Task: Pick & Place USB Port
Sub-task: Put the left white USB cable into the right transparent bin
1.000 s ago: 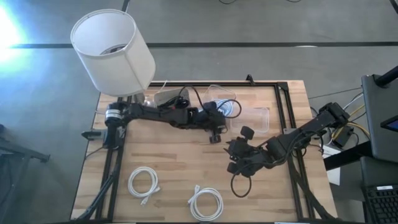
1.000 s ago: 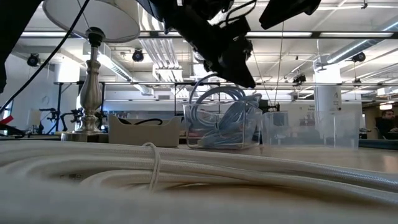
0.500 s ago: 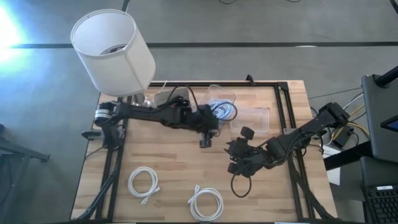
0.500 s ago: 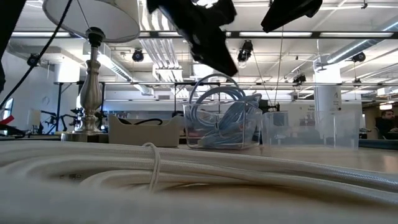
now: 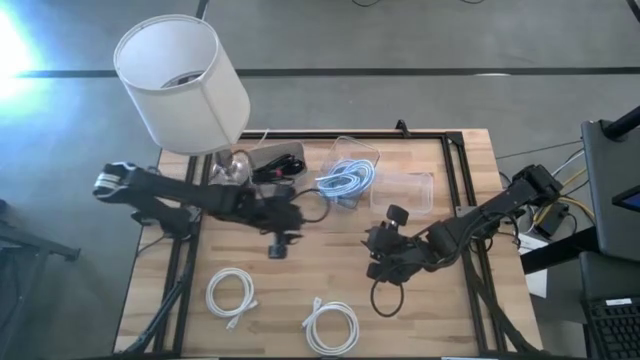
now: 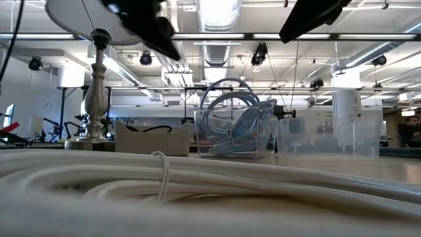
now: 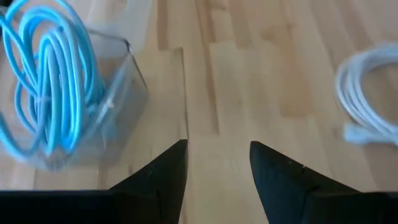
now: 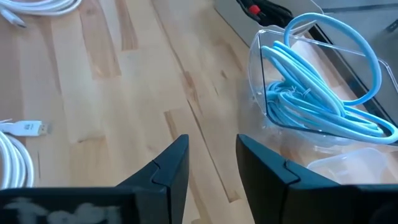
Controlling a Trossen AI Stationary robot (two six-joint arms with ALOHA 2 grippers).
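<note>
The clear plastic box [image 5: 352, 170] holding a coil of light-blue cable [image 5: 345, 180] stands on the light wooden slatted table [image 5: 300, 270], toward its far edge, and serves here as the landmark. The left gripper [image 5: 279, 245] hangs over bare wood on the near-left side of that box, well short of it; in the left wrist view its two dark fingers [image 7: 163, 177] stand parted with only table between them, so it holds nothing. The right gripper [image 5: 379, 243] sits on the near-right side of the box; its fingers [image 8: 169, 168] are also apart, a gap of bare wood showing between them, and nothing is gripped.

Two coiled white USB cables lie well nearer than the box, toward the table's front edge: one [image 5: 231, 295] to the left, the other [image 5: 331, 327] nearer the middle. An empty clear plastic tray [image 5: 410, 190] sits just beside the box on its right. A white-shaded lamp on a silver stem [image 5: 182, 80] stands off to the box's left.
</note>
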